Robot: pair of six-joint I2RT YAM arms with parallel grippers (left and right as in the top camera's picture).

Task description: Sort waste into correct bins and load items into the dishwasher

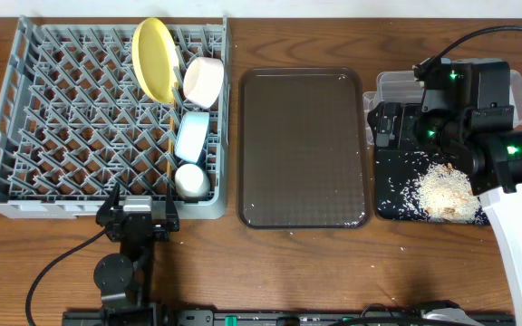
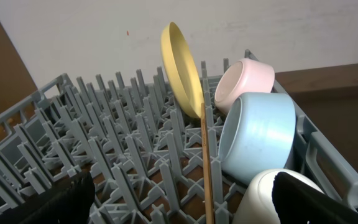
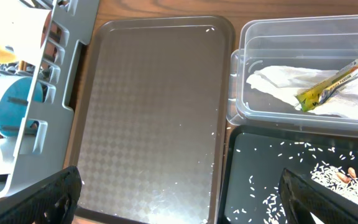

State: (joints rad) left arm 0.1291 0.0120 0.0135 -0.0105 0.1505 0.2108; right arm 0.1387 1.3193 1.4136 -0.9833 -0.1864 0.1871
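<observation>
My left gripper [image 1: 141, 210] & right gripper [image 3: 179, 199] gape wide, empty; risk: left, close to the rack [image 1: 62, 201], could bump the chopsticks [image 2: 206, 155] & tip the plate [image 1: 155, 59].

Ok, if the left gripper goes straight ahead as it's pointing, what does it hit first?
Likely the yellow plate, dead ahead of the open left gripper, among the dish rack pegs. The white cup sits just right of that line; depth is unclear.
</observation>
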